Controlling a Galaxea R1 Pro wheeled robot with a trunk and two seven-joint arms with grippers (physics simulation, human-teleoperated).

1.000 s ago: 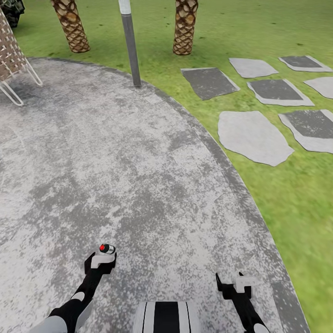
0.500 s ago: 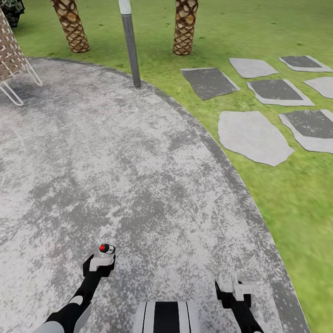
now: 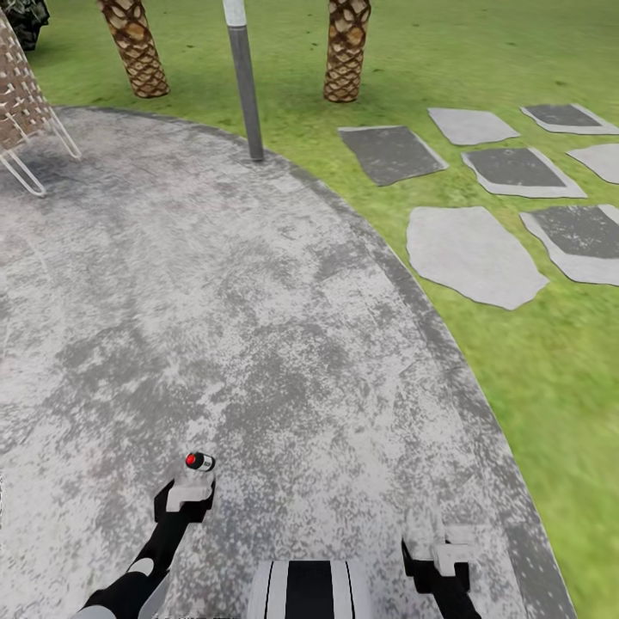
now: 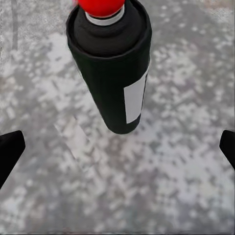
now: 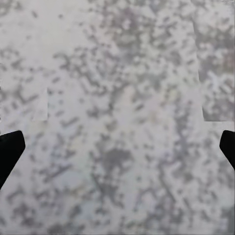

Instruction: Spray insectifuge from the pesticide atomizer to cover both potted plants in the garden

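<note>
Fingers [image 4: 10, 152] of the left gripper [image 3: 191, 492] stand wide apart in the left wrist view. The spray bottle [image 4: 115, 73] sits between them, and neither tip touches its dark body. From the head it shows as a small black bottle with a red knob, perched just above the gripper's white block. It is not being carried yet: it has stayed in place while the arm moved slightly over the last second. It stands on the grey patio [image 3: 258, 301], upright or nearly so.

The right gripper [image 3: 434, 550] is empty. Its fingers [image 5: 10, 152] are spread just as wide above bare paving, and it has sunk a little toward the lower edge of the head view.

The whole scene has slid slightly to the right: the pole [image 3: 245, 86], the palm trunks [image 3: 133, 47] and the stepping stones [image 3: 473, 254] on the lawn [image 3: 533, 387] have all moved together. That points to the robot turning or rolling rather than anything in the garden moving.

The pickup is not done yet, and this seems to be the reach for the bottle, with spraying not yet begun.
</note>
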